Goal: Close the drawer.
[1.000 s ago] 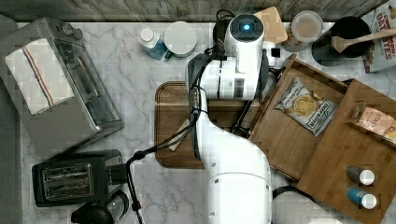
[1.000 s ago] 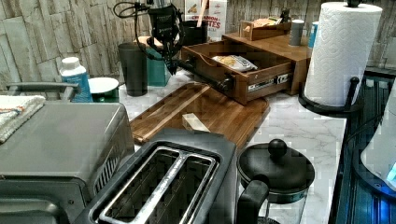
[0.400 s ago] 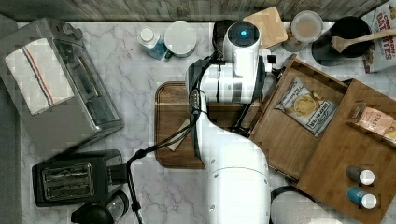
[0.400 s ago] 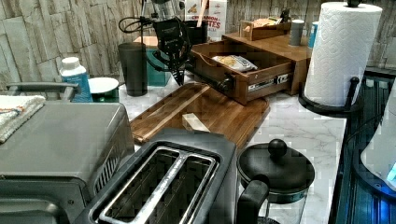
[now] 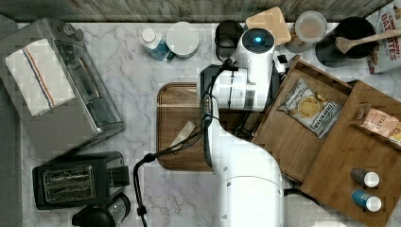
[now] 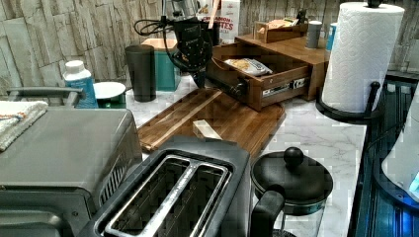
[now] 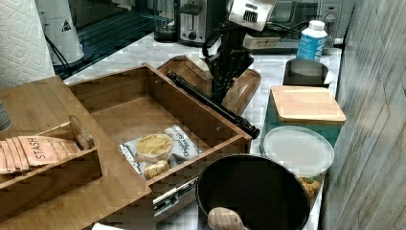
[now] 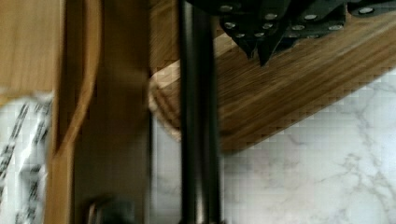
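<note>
Hovering beside the open drawer (image 7: 143,112)'s front handle (image 7: 210,103), gripper (image 8: 261,44) fingers pinched together.

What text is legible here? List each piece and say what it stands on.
"STASH": on the orange tea packets in the wooden holder.
"OATS", partly cut off: on the carton at the top view's right edge.
Chip bag in the drawer: print too blurred to read.
Blue bottle: label unreadable.

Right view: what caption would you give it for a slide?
Robot arm's fingers hang beside the black bar handle of an open wooden drawer holding a snack bag.
</note>
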### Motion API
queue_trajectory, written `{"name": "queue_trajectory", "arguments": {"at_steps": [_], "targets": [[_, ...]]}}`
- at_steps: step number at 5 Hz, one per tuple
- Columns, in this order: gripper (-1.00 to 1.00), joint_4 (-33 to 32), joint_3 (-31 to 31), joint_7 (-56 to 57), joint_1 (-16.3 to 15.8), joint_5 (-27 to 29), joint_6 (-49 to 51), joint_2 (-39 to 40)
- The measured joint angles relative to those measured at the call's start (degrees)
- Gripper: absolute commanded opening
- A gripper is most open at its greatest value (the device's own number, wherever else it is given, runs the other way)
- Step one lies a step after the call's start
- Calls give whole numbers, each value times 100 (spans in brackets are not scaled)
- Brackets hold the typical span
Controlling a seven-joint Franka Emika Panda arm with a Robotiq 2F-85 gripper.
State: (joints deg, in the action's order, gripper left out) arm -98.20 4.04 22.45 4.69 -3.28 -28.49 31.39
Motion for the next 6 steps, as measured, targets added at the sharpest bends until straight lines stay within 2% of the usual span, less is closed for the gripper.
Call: {"name": "queue_trajectory", "arguments": {"at_steps": [1,2,3,4,6], "targets": [[-100,-274,5,380,302,279,-197,-210],[-100,-554,105,393,560,299,-320,-410],[-100,-739,254,908,785,230,-505,-485],[-100,-839,432,1272,927,165,-625,-515],[-100,-957,786,1272,1005,-110,-676,-546]]}}
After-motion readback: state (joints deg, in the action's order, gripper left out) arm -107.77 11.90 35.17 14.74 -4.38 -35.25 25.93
